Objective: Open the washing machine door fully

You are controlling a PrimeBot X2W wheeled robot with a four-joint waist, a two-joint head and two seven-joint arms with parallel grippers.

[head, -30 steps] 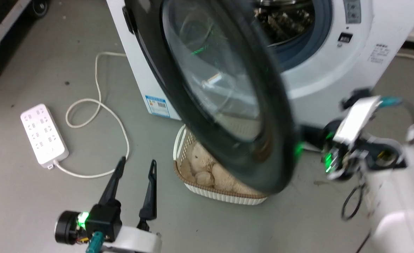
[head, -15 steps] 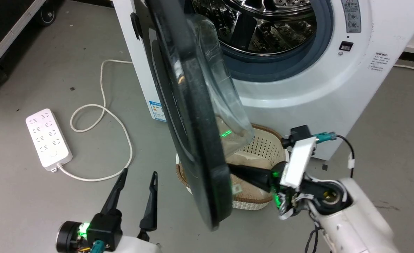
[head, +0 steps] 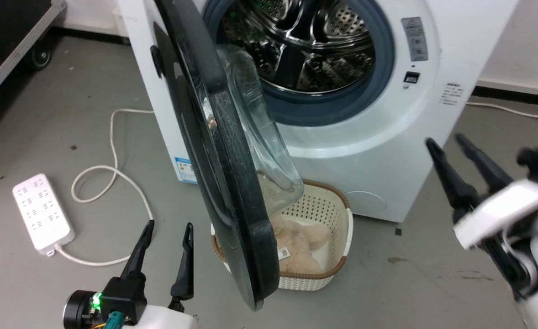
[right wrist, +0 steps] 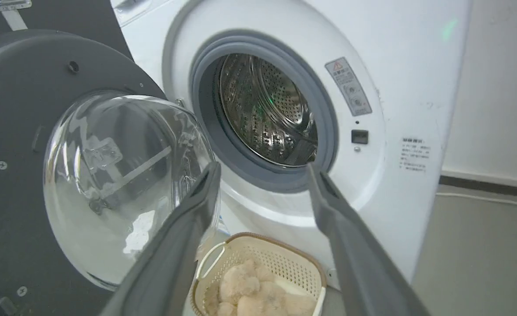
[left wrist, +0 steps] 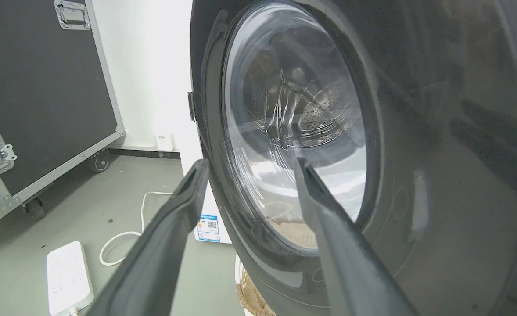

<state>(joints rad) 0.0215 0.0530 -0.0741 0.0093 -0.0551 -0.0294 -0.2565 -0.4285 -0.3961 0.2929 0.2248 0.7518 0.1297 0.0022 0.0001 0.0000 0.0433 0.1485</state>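
We are holding our left gripper [head: 168,225] near left, fingers apart; our right gripper [head: 443,139] is pointing far, spread, empty.

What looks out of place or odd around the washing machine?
Nothing looks spilled or broken. One oddity: the woven basket holding a plush toy sits on the floor below the open washing machine door, and a power strip lies loose beside the washing machine.

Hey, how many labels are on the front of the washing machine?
3 on the washing machine: a grey warning label right of the drum, small printed text near the right edge, and a blue label low at the left. The open door may hide others.
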